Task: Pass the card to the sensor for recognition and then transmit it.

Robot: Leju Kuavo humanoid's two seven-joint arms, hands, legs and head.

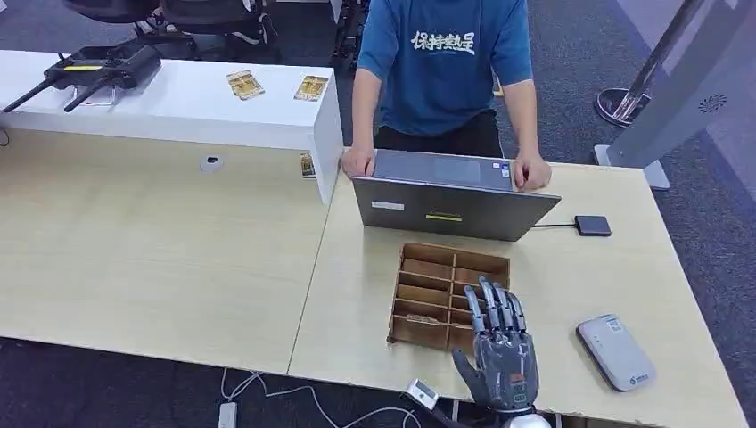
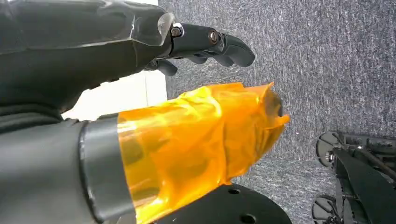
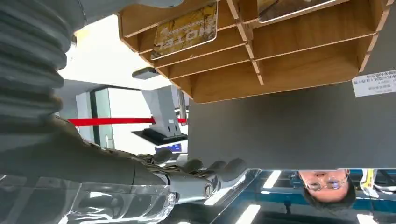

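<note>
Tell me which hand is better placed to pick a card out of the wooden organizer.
The right hand. It hovers over the near edge of the wooden organizer with fingers extended, holding nothing. The left hand hangs beside the body over the carpet.

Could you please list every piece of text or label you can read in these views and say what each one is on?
"HOTEL": on the gold card in the wooden organizer, shown upside down in the right wrist view.
White characters on the person's blue shirt: too blurred to quote.
White sticker and yellow sticker on the laptop lid: unreadable.
Gold cards on the white shelf: print too small.
</note>
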